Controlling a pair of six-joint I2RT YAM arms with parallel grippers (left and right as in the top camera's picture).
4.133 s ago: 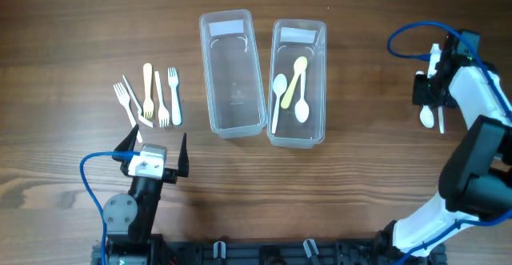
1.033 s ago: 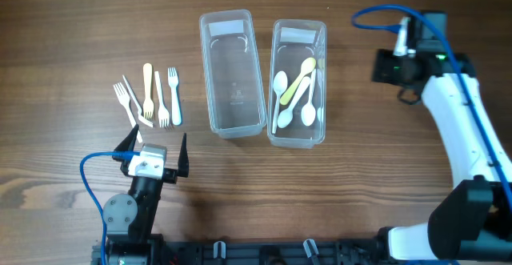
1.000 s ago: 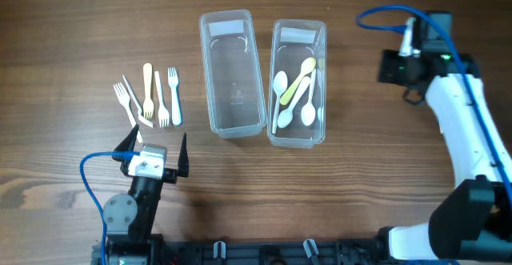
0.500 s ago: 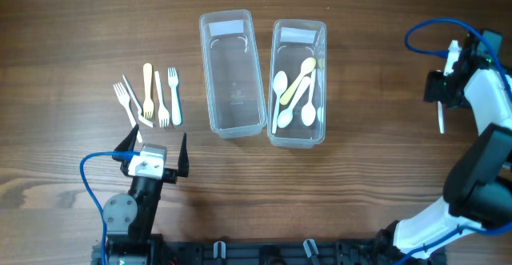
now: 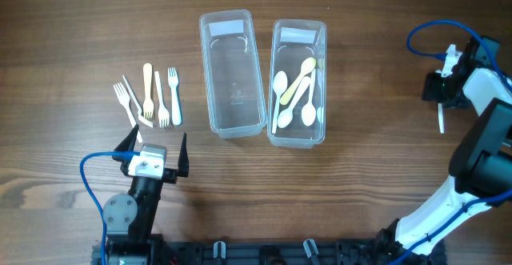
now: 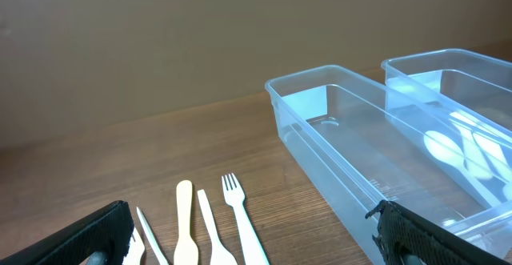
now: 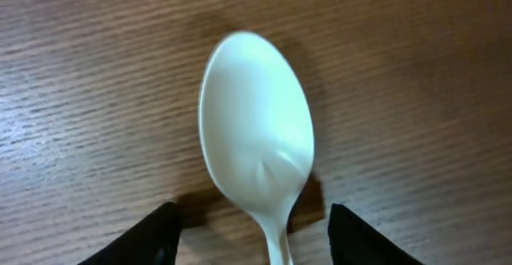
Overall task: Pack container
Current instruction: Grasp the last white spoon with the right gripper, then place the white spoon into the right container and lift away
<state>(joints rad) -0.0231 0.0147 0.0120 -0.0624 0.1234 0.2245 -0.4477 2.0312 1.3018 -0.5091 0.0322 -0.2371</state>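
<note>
Two clear containers stand side by side at the table's middle. The left container [image 5: 234, 89] [image 6: 344, 137] holds nothing; the right container [image 5: 298, 25] [image 6: 448, 81] holds several white and cream spoons [image 5: 293, 89]. A white spoon [image 5: 440, 121] [image 7: 256, 121] lies on the wood at the far right. My right gripper [image 5: 442, 101] [image 7: 256, 237] hangs over it, open, a dark finger [image 7: 144, 237] on each side of the spoon's neck with gaps showing. My left gripper [image 5: 156, 143] [image 6: 256, 245] rests wide open near the front left, nothing between its fingers.
Several white and cream forks [image 5: 152, 95] [image 6: 200, 225] lie in a loose row left of the containers, just beyond my left gripper. A blue cable [image 5: 436, 37] loops above my right arm.
My right arm has shifted slightly and lowered at the far right, over the lone spoon, and its jaws have narrowed. The left arm has stayed still.
</note>
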